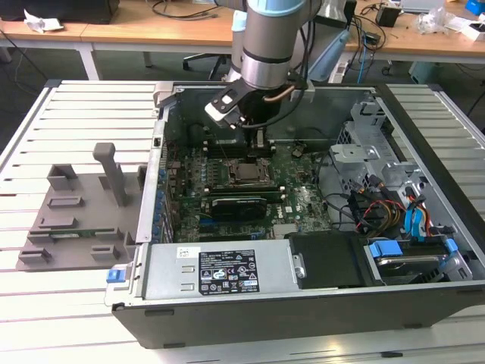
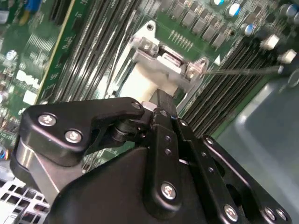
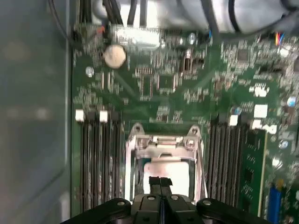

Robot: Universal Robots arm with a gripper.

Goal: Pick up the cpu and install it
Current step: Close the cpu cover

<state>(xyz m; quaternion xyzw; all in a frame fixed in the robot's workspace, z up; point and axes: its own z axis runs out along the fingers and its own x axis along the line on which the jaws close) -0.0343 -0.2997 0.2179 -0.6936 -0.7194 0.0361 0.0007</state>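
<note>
The cpu (image 3: 180, 171) is a pale square lying inside the metal socket frame (image 3: 161, 142) on the green motherboard (image 3: 159, 88). In the exterior view it sits as a grey square (image 1: 246, 173) in the middle of the open computer case. My gripper (image 3: 161, 181) hangs right over the cpu, its two black fingers pressed together with nothing visible between them. The second wrist view shows the same shut fingertips (image 2: 158, 100) over the pale cpu (image 2: 140, 84). Whether the tips touch the chip I cannot tell. In the exterior view the gripper (image 1: 258, 140) is just above the socket's far side.
Rows of memory slots (image 3: 98, 158) flank the socket on both sides. A grey plastic tray (image 1: 76, 212) with upright posts lies on the slatted table at the exterior view's left. Drive cages and cables (image 1: 386, 205) fill the case's right side, and a power supply (image 1: 220, 269) sits along its near wall.
</note>
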